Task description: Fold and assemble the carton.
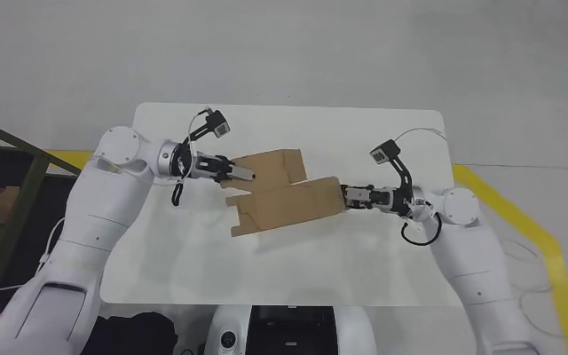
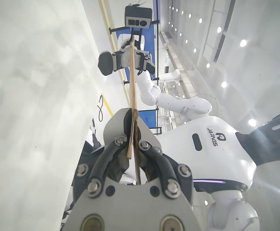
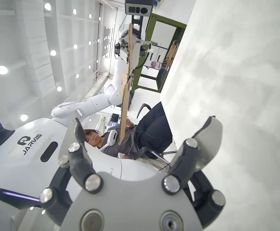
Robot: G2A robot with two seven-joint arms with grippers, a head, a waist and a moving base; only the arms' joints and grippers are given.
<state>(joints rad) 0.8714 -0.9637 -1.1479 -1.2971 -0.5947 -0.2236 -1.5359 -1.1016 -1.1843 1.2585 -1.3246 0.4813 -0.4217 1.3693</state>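
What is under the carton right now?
White table shows around the flattened carton, which the left tool clamps by one edge. The patch directly beneath is covered, so anything there cannot be seen.

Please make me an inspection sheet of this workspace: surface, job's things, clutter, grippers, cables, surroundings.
Surface: white table with rounded corners.
Job's things: flat brown carton, not yet folded, over the table's middle.
Clutter: nothing seen.
Grippers: left gripper shut on one carton edge; right gripper open at the opposite end.
Cables: black cable loop hangs by the left wrist, another by the right.
Surroundings: grey floor, yellow line, green frame.
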